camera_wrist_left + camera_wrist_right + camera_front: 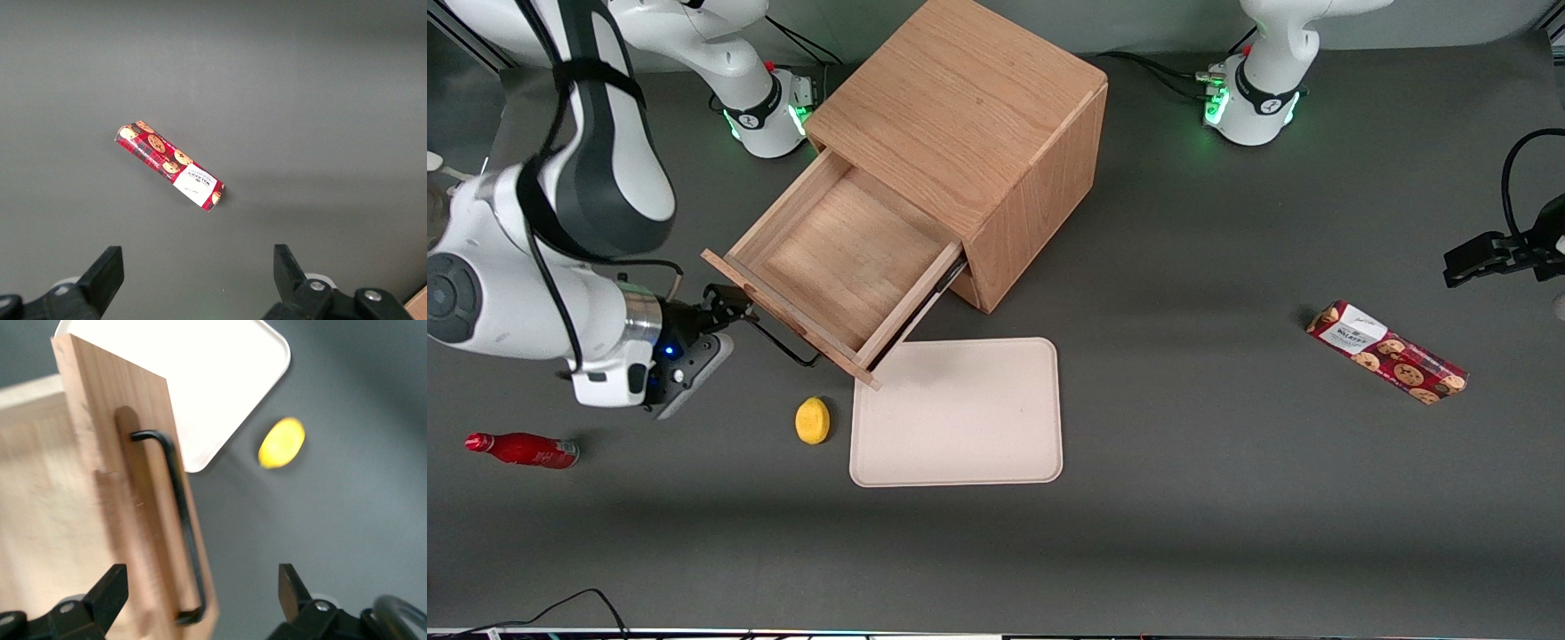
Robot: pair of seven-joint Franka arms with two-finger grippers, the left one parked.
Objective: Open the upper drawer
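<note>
Fingers (107, 590) of the gripper (727, 304) stand apart, just beside the black handle (177, 520) of the upper drawer (845, 267), which is pulled well out of the oak cabinet (969, 116). A lemon (813, 420) and a cream tray (960, 413) lie on the bench (1227, 489) nearer the front camera, the drawer's corner overhanging the tray's edge.

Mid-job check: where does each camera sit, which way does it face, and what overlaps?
Front view: high, looking down; cabinet, pulled-out upper drawer, both arms, gripper open beside its handle.
Right wrist: faces the handle, lemon, tray; own fingertips.
Left wrist: down on the cookie box.
Shared: cookie box.
</note>
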